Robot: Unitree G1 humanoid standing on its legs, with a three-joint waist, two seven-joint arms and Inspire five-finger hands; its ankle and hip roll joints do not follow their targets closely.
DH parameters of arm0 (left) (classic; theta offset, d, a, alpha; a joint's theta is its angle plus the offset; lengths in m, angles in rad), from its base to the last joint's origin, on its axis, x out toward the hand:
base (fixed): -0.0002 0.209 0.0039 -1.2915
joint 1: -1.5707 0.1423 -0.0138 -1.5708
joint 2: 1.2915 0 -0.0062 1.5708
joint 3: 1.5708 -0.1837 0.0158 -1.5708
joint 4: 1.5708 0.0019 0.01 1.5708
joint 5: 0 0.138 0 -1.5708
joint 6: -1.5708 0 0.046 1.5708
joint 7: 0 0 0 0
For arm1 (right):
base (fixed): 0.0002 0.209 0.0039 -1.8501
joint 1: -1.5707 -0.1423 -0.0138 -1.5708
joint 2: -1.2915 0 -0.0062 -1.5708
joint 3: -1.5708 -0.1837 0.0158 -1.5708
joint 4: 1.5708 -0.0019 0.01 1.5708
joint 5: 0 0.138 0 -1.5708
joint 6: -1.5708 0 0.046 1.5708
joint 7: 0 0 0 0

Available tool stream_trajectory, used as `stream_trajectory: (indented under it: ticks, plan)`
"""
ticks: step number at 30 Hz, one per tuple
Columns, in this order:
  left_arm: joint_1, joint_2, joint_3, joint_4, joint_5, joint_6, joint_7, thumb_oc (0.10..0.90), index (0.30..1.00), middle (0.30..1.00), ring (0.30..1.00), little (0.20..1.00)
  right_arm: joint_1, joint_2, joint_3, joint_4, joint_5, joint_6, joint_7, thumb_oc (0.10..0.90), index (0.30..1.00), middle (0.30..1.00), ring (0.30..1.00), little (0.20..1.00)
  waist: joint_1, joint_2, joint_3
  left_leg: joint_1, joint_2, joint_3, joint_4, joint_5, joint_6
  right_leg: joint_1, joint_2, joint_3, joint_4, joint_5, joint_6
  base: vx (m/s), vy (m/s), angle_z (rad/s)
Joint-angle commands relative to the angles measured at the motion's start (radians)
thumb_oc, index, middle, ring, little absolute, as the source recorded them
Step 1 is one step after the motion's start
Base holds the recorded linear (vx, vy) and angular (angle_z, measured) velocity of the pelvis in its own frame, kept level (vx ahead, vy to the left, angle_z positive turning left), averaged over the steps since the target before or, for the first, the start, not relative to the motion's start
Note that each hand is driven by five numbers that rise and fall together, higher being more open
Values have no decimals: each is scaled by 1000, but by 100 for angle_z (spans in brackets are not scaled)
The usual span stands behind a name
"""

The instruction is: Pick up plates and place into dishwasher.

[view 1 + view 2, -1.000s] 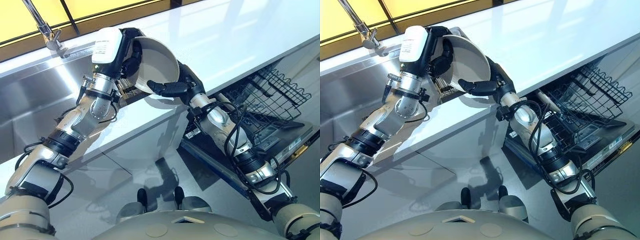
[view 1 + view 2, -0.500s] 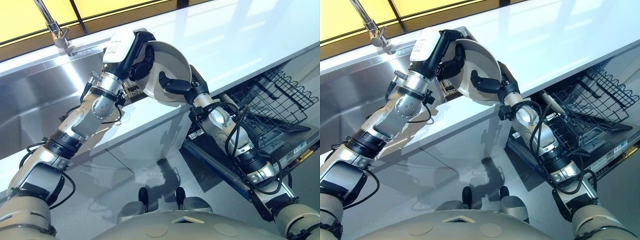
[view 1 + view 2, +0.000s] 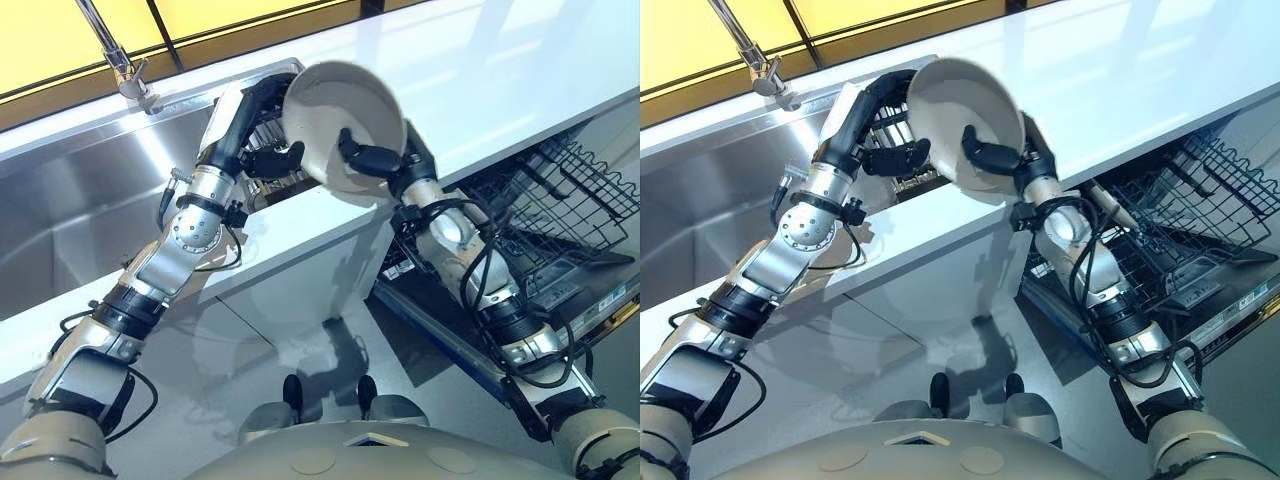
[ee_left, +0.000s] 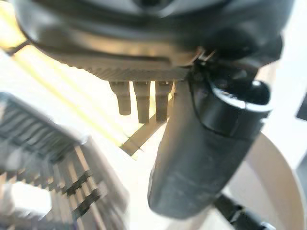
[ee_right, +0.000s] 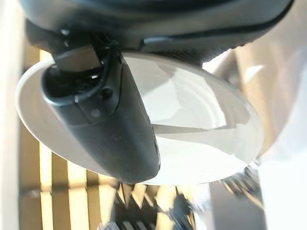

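Right hand (image 3: 378,160) grips plate (image 3: 335,110) above tabletop (image 3: 480,70), dishwasher rack (image 3: 560,190) beside; wrist view shows thumb (image 5: 110,124) across it. Left hand (image 3: 262,158) relaxed by sink (image 3: 70,200)

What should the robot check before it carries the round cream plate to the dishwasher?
1. The right hand pinches the round cream plate, thumb on its face: ok.
2. The left hand is open, fingers straight: not yet.
3. That left hand is clear of the plate's rim: cannot tell.
4. The dark wire dishwasher rack is pulled out: ok.
5. A free slot in that rack: cannot tell.
6. The plate is lifted off the white countertop: ok.
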Motion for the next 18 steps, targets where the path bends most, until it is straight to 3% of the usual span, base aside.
stream_trajectory:
  ticks: [1,7,12,18]
  plan:
    - [-85,24,160,17,-42,-61,80,800,900,900,900,900,-89,-33,-156,-101,-53,-212,-90,100,300,300,300,200,14,-18,-86,49,-29,40,6,-109,26,6,39,-21,40,-66,-1,0,0,0]
    - [-30,75,270,3,-57,-47,108,800,900,900,900,900,25,-141,-320,-48,-252,-265,-237,100,300,300,300,200,3,-14,-88,47,-31,40,6,-112,25,7,42,-14,25,-62,2,-4,-8,2]
    - [26,99,351,7,-98,-36,131,800,900,900,900,900,142,-236,-438,12,-489,-229,-386,100,300,300,300,200,-12,-11,-82,49,-29,44,6,-114,25,5,46,-5,27,-65,4,0,0,0]
    - [87,69,429,59,-183,-79,175,800,900,900,900,900,295,-213,-463,76,-573,-189,-400,100,300,300,300,200,-35,-1,-67,54,-30,54,6,-115,29,-3,45,8,42,-71,4,-17,16,-6]
